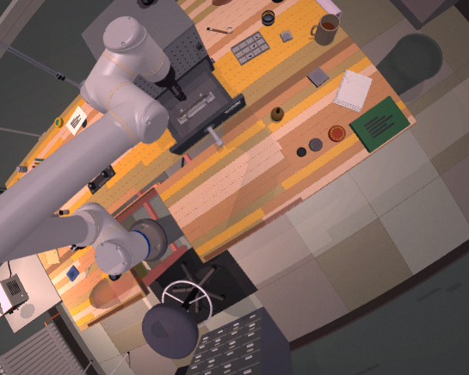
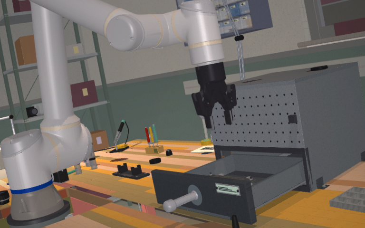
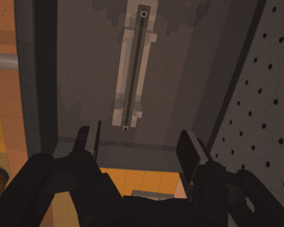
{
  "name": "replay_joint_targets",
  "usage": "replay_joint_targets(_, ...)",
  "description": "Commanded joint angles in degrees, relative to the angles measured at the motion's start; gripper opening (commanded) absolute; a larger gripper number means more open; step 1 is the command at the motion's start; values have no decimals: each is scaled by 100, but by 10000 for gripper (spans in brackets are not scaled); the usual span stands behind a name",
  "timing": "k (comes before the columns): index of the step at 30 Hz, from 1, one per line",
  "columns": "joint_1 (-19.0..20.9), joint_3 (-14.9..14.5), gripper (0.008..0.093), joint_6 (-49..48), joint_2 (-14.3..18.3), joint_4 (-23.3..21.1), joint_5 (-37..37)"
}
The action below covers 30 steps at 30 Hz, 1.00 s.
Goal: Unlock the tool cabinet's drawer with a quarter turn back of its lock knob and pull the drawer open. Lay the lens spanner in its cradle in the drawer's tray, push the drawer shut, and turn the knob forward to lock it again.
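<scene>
The lock knob on the cabinet's top shows only as a low black disc from the second side camera. The lens spanner lies in its pale cradle in the drawer's tray, a slim dark bar with a pin at each end. The drawer of the grey tool cabinet stands pulled out, its handle pointing away from the cabinet. My gripper hangs open and empty well above the tray, beside the cabinet's perforated front.
A compartment tray and a mug sit beyond the cabinet. A small brown jar, a notepad, a green book and some round caps lie past the drawer front. A black bracket sits near my base.
</scene>
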Motion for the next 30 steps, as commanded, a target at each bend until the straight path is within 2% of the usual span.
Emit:
replay_joint_targets(1, -11, 3, 680, 44, -9, -3, 0)
replay_joint_targets(12, -303, 186, 680, 1245, -171, -24, -1)
replay_joint_targets(30, -1309, 656, 680, 5029, -608, -58, 0)
